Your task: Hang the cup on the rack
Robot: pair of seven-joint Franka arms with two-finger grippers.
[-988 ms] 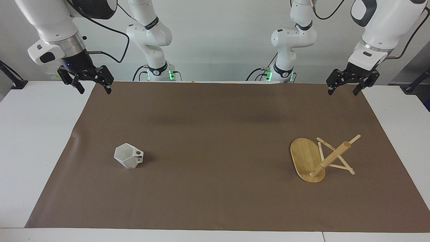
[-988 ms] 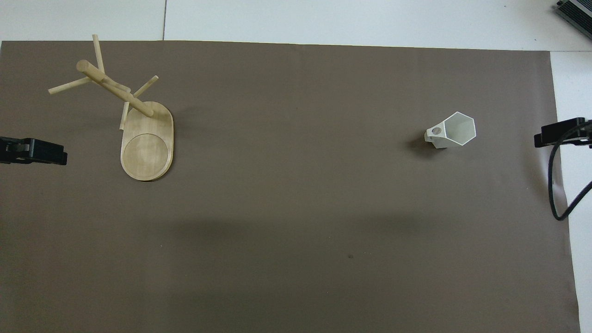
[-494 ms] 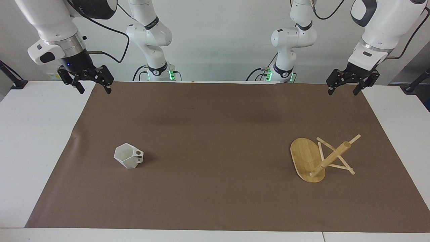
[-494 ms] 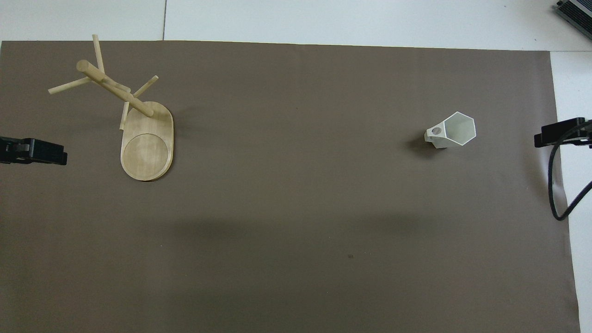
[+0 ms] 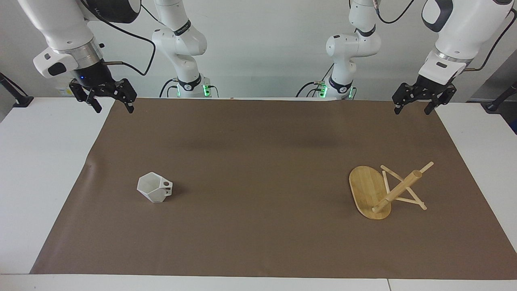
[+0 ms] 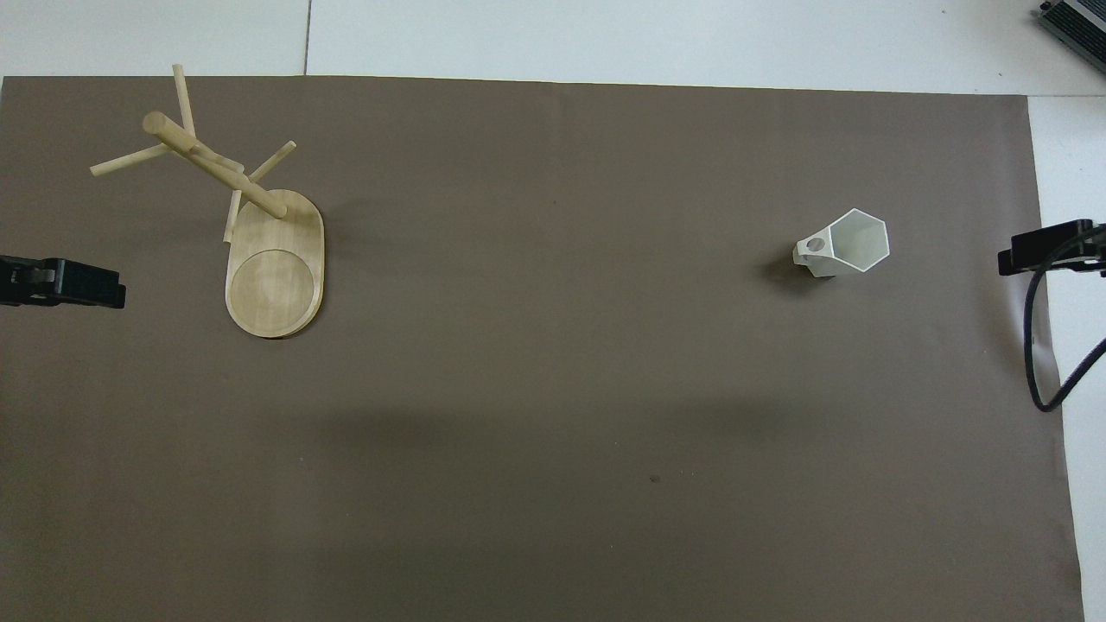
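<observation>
Nothing is started: the cup [image 5: 154,187] stands toward the right arm's end of the mat [image 5: 258,161], well apart from the rack [image 5: 383,192], so the spread, empty right gripper [image 5: 107,99] must reach it, while the spread left gripper [image 5: 418,101] waits.

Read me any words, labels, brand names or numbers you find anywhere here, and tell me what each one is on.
None can be read.
Right arm's dark upper cover: pale lettering, too small to read.
Cup, rack and brown mat: no markings.
</observation>
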